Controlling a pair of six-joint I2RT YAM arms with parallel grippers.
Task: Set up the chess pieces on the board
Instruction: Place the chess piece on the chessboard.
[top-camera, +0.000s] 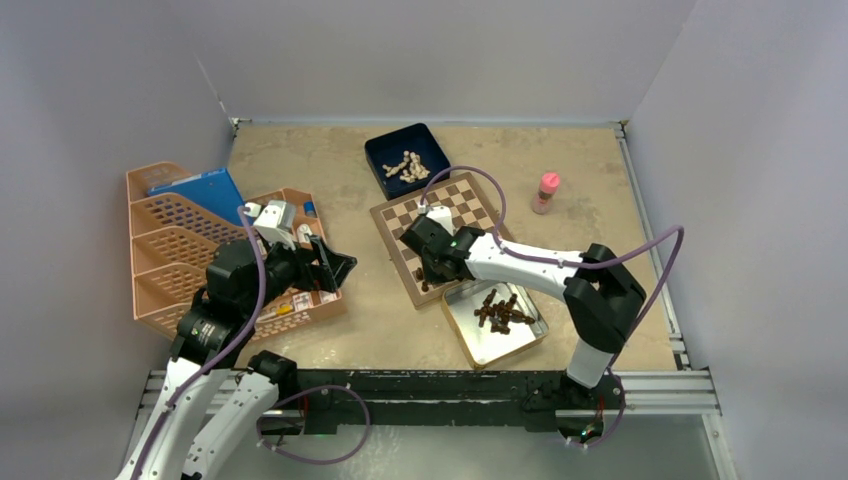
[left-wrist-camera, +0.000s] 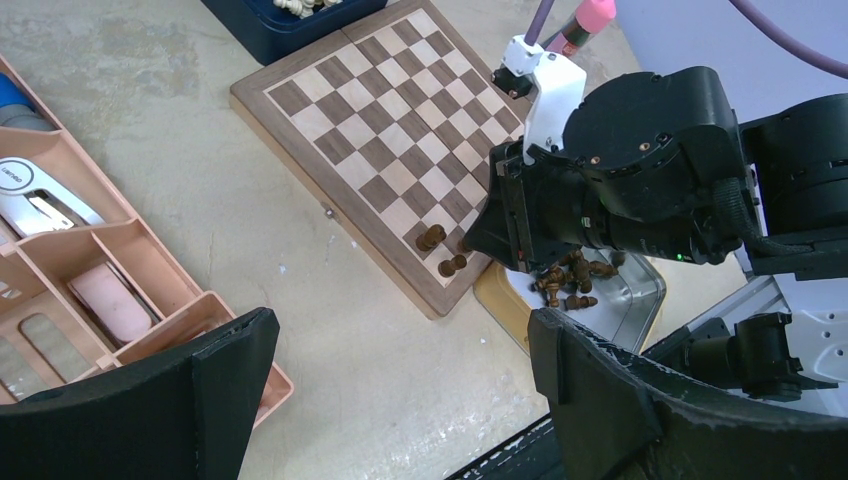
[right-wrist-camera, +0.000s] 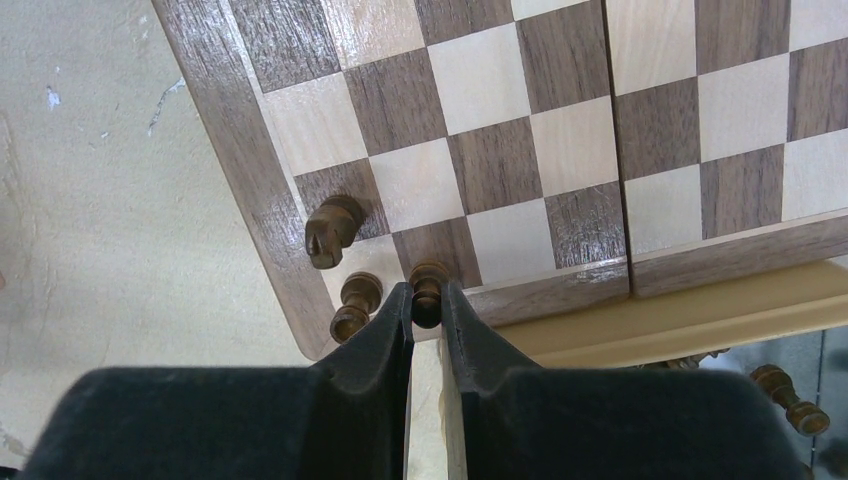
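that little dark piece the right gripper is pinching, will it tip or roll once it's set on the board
Probably rigid: the dark piece looks like turned wood, and the right gripper pinches it without visible bending. Likely very light, being far smaller than the gripper. Apt to stay standing if set upright, given its flat base and the smooth board.

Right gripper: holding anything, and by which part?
Yes: the right gripper pinches one small dark brown wooden chess piece by its sides, rounded end protruding past the fingertips.

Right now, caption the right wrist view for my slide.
Right gripper pinching a dark brown chessman at the chessboard's corner, beside a knight and a smaller dark piece.
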